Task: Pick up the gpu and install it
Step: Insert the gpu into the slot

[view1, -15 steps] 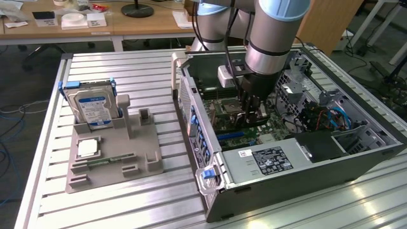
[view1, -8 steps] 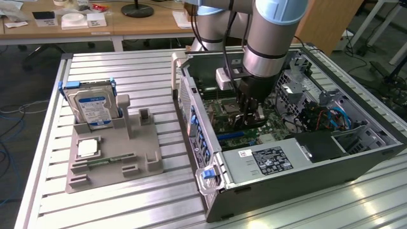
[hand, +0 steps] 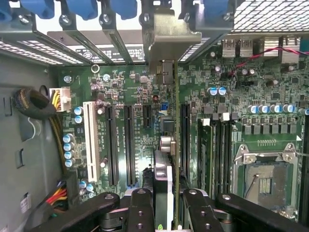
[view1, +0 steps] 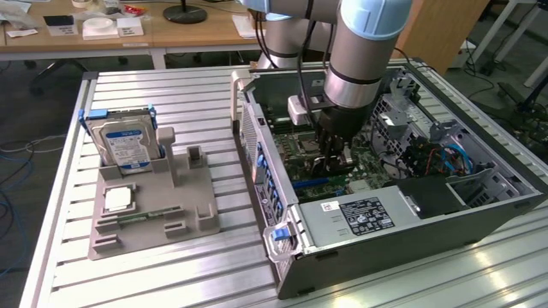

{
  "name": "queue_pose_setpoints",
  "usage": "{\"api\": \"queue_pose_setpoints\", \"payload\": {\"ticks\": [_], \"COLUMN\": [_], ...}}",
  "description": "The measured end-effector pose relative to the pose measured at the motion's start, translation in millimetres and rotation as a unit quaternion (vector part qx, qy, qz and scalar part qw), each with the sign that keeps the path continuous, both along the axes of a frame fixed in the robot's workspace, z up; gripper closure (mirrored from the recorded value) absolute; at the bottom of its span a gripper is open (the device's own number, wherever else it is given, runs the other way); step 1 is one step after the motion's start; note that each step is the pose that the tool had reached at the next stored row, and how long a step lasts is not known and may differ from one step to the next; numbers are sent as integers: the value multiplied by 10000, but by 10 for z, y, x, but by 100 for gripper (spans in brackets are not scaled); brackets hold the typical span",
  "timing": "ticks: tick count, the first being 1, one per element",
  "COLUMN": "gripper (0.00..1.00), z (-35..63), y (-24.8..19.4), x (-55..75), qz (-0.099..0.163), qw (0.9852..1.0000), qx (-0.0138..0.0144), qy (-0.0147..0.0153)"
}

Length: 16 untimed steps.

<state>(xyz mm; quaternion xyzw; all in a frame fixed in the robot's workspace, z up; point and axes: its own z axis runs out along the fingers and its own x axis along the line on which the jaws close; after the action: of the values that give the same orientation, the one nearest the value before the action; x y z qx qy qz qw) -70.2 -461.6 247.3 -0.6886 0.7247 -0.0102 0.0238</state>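
The gripper (hand: 164,203) is reaching down inside the open computer case (view1: 479,215), its black fingers (hand: 141,208) closed in on the top edge of the gpu (hand: 164,145), which is hanging edge-on between them, straight above the motherboard (hand: 241,92). In the exterior view the gripper (view1: 335,151) is sitting low over the green board, under the grey and pale-blue arm (view1: 364,45).

The card is showing as a thin upright blade: a silvery bent metal bracket (hand: 166,36) at the end nearest the blue slot clips (hand: 84,7), a narrow green board edge running back toward the fingers. It is looking light and stiff, but fragile, I'd say; the flat faces near the top edge are the sensible place to pinch, clear of the components. Bare metal and board edge could be slippery under hard pads.

Around it, the long black expansion slots (hand: 128,145) and one white slot (hand: 89,140) are lying parallel to the card. Out on the ribbed aluminium table (view1: 171,96), a boxy silver hard drive (view1: 127,146) is standing upright in a grey moulded holder (view1: 154,205).
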Motion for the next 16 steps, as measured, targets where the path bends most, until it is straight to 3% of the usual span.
{"api": "queue_pose_setpoints", "payload": {"ticks": [7, 16], "gripper": [72, 72], "z": [-54, -79], "y": [-30, -31], "x": [-22, -64], "qz": [0, 1], "qw": [10000, 10000], "qx": [0, -1], "qy": [18, 27]}}
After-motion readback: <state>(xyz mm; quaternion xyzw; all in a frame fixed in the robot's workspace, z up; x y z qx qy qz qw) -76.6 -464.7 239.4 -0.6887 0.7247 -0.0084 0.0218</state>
